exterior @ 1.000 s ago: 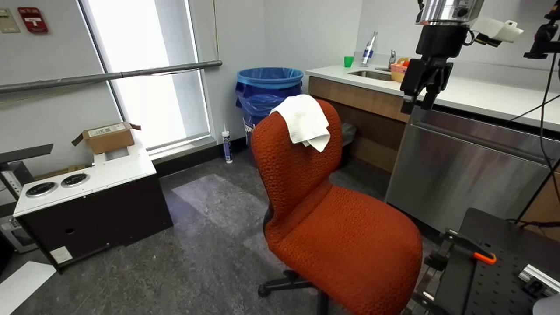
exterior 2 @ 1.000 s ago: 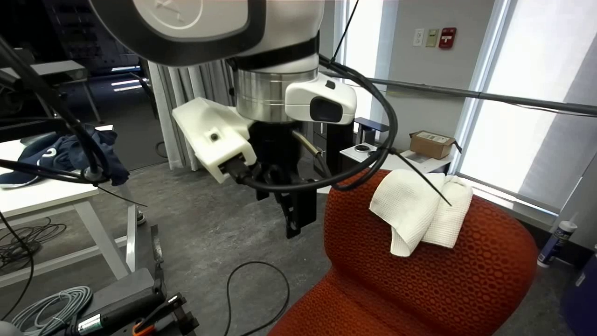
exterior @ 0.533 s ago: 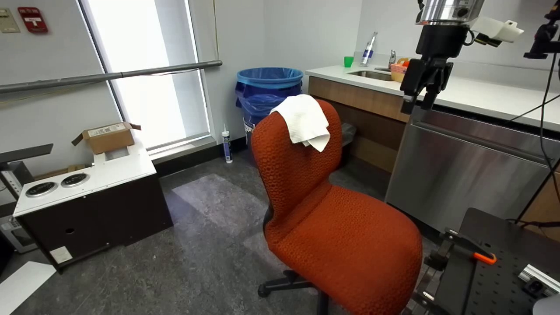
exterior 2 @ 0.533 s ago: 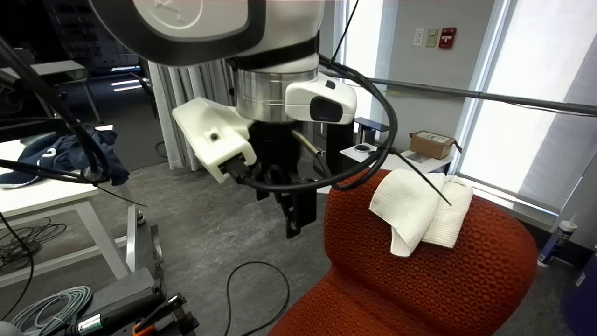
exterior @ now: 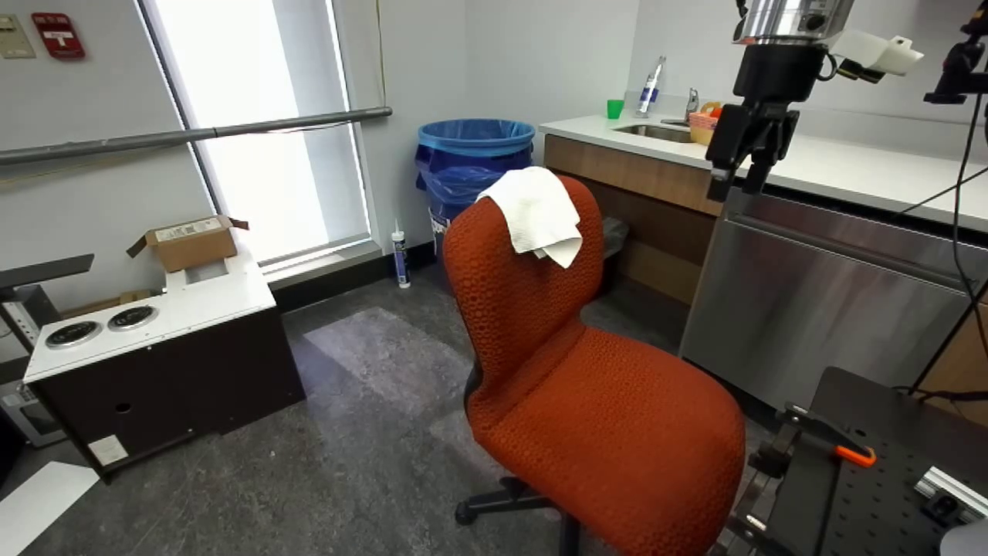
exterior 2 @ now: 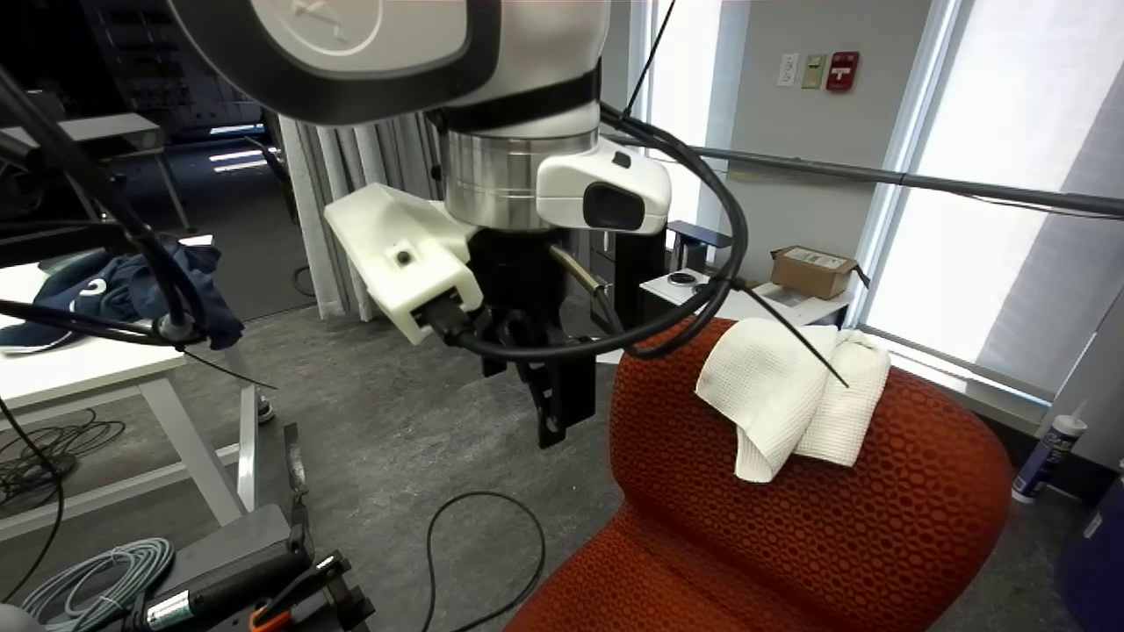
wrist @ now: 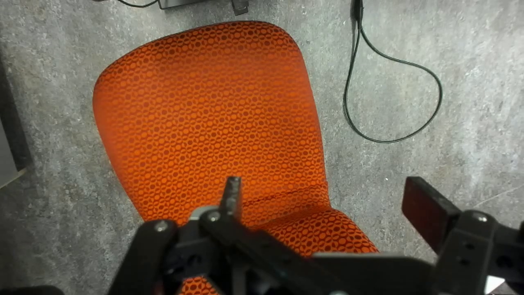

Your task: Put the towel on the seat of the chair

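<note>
See the towel hanging over the chair back, to the side of the fingers and well apart. See them spread, grasping nothing. Must probably go sideways first, not down to the seat.

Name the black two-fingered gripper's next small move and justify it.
Most likely, move the open black two-fingered gripper toward the white textured cloth towel. The gripper's jaws stand wide apart, holding nothing, in the wrist view; in both exterior views the towel hangs over the top of the rust-orange patterned fabric backrest, apart from the gripper, not on the matching fabric seat.
</note>
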Tool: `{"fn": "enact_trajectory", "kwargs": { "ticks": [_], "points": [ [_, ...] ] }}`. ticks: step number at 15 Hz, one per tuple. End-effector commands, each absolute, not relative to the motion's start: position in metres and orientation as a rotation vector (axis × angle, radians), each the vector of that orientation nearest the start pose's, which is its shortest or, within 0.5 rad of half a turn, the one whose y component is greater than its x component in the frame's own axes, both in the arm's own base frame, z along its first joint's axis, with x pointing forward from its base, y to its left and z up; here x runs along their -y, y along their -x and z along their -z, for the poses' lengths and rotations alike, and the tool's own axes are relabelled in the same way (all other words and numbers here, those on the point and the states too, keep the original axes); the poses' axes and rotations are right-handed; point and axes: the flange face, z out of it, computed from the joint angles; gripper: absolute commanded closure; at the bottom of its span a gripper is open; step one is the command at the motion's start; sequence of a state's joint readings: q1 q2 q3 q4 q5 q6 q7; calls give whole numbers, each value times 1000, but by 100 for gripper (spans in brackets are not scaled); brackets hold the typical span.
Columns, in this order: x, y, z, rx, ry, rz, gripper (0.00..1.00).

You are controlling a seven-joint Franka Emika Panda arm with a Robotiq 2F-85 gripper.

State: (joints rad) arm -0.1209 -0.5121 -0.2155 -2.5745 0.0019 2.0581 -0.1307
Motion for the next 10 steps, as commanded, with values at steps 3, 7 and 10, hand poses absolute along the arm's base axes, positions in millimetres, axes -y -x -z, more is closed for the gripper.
{"fn": "enact_trajectory", "kwargs": {
  "ticks": [3,7,10],
  "points": [
    [123,-393,-429,-267,3027,38,0],
    [120,-440,-428,-248,3050,81,0],
    [121,-483,-422,-253,3058,121,0]
  ]
}}
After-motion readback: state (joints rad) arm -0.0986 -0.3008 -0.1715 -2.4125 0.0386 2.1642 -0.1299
